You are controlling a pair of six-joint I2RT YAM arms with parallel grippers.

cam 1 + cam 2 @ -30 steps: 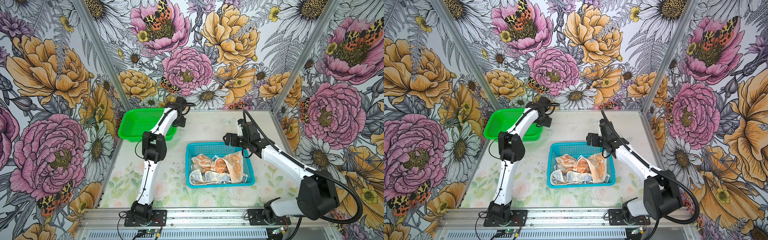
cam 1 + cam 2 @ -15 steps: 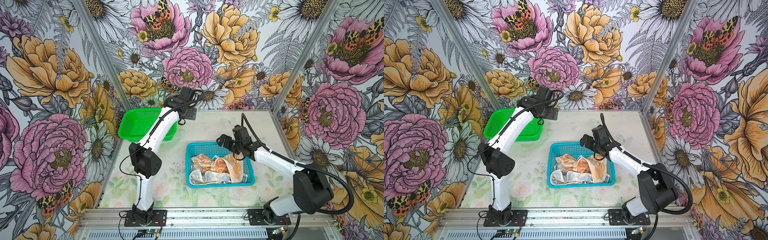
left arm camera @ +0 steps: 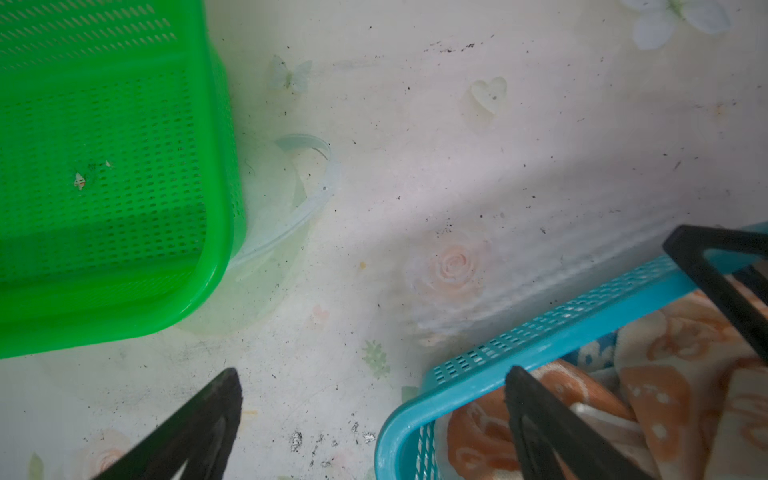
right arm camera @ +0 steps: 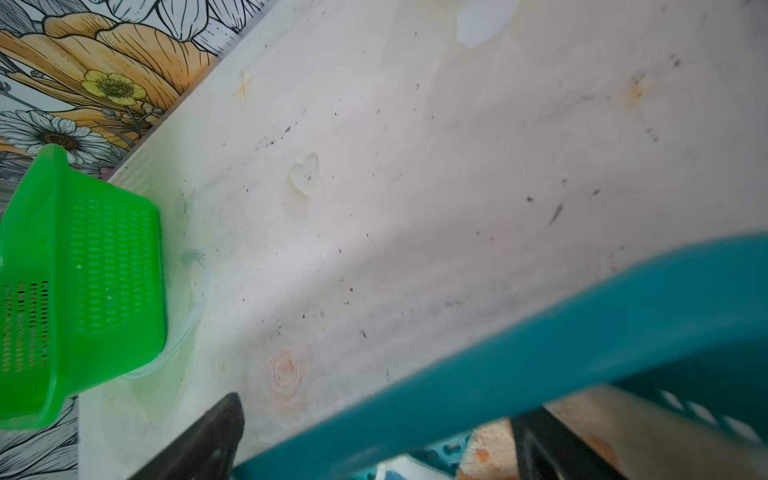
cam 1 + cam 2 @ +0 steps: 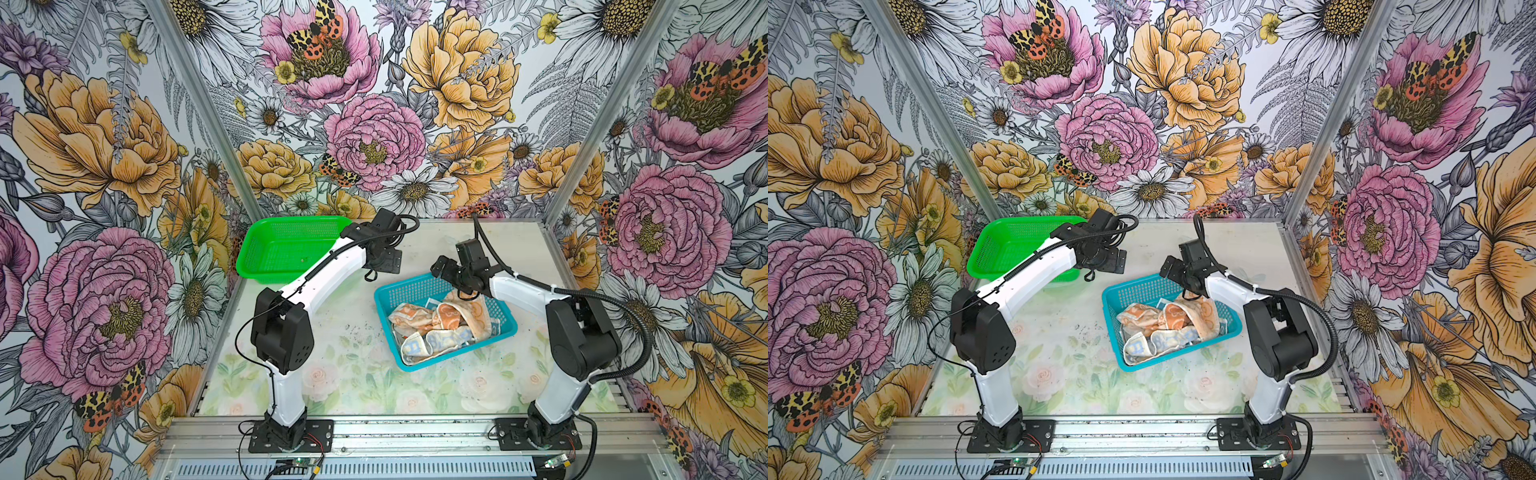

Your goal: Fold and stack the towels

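Two baskets share the table (image 5: 353, 374), and neither gripper holds anything. On the left, the green basket (image 5: 291, 249) is bare but for a tiny speck too small to name. Just beside its right edge the left gripper (image 5: 384, 266) hangs over bare tabletop with its jaws spread wide. In the left wrist view one finger (image 3: 199, 432) is over the table and the other is in line with the corner of the blue basket (image 5: 409, 291). That basket sits right of centre and holds the towels (image 5: 440, 324), crumpled together in one unfolded heap. The right gripper (image 5: 446, 270) stands at its far rim, jaws also wide and empty. In the right wrist view they seem to straddle the rim.

The step in hand looks like shifting and turning the blue basket with the right gripper at its rim, and nothing is folded or stacked. The next move probably calls for the right gripper to move and turn the basket further, with the towels still in it.

The heap hides where one towel ends and the next begins, and the blue-printed one lies partly beneath the others. The right arm covers the basket's far right corner, and the right wrist view is blurred.
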